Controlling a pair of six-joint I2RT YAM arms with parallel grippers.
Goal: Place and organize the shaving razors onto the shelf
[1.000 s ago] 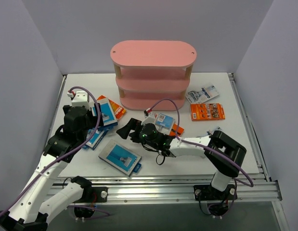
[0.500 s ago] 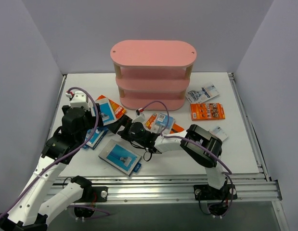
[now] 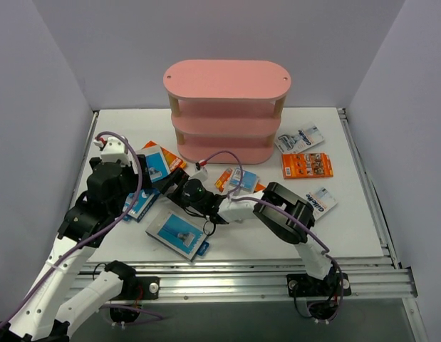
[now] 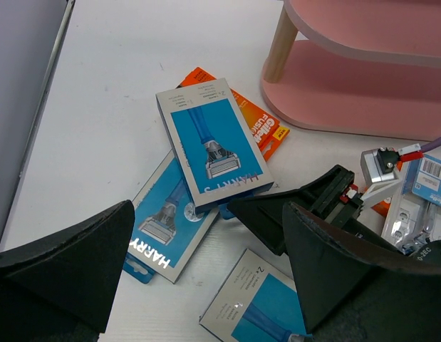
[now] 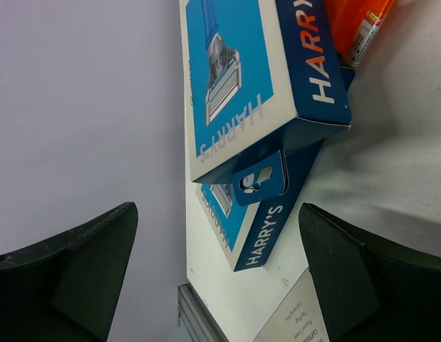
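The pink shelf [image 3: 227, 114] stands at the back, its tiers bare. Two blue razor boxes lie stacked left of it, the top box [image 4: 209, 146] on the lower box [image 4: 163, 224]. A third blue box [image 3: 177, 233] lies nearer me. My left gripper [image 4: 206, 285] is open above the lower box and the third box [image 4: 263, 306]. My right gripper [image 5: 216, 271] is open, low, and points at the stacked boxes [image 5: 256, 78], apart from them. It shows as a black finger in the left wrist view [image 4: 291, 214].
An orange card [image 3: 176, 165] sticks out under the top box. Another orange card [image 3: 306, 165] and two clear blister packs [image 3: 300, 137] [image 3: 321, 201] lie right of the shelf. A blister pack [image 3: 241, 179] on an orange card lies mid-table. The left wall is close.
My right arm has swung left across the table, bringing its open gripper from mid-table up to the stacked blue boxes. The left arm has shifted slightly.
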